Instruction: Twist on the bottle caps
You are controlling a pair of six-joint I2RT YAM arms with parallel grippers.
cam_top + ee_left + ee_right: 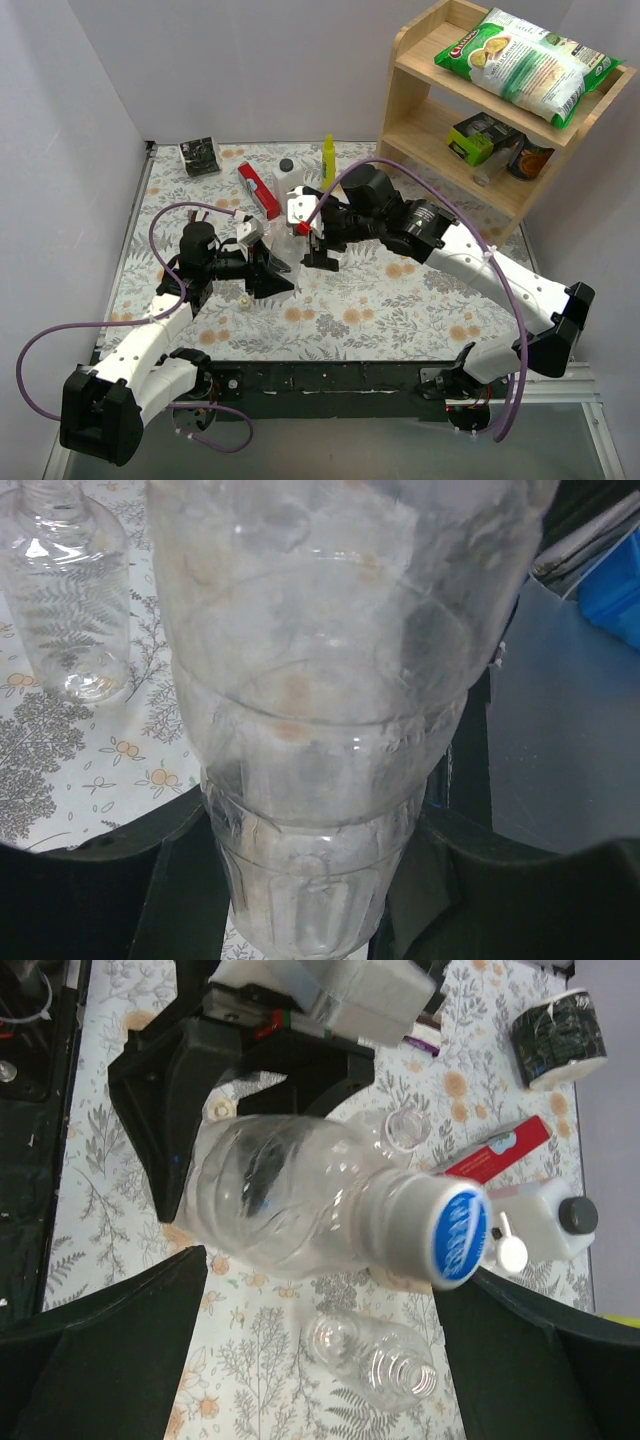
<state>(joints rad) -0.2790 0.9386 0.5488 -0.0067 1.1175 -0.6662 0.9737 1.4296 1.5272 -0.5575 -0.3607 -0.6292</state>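
My left gripper (268,278) (310,880) is shut on the lower body of a clear bottle (320,730) (280,1200) and holds it tilted over the table. A blue bottle cap (460,1232) sits on that bottle's neck. My right gripper (318,255) (320,1285) stands open, with one finger (100,1350) on each side of the capped end and not touching it. A second clear bottle (385,1360) (75,600) stands uncapped on the table below. A third open neck (405,1125) shows behind. A pale bottle cap (218,1110) (243,298) lies on the table by the left gripper.
A white bottle with a black lid (560,1220), a red box (258,190), a slim yellow bottle (328,160) and a black-and-white box (200,155) stand at the back. A wooden shelf (420,60) with a snack bag (525,60) fills the back right.
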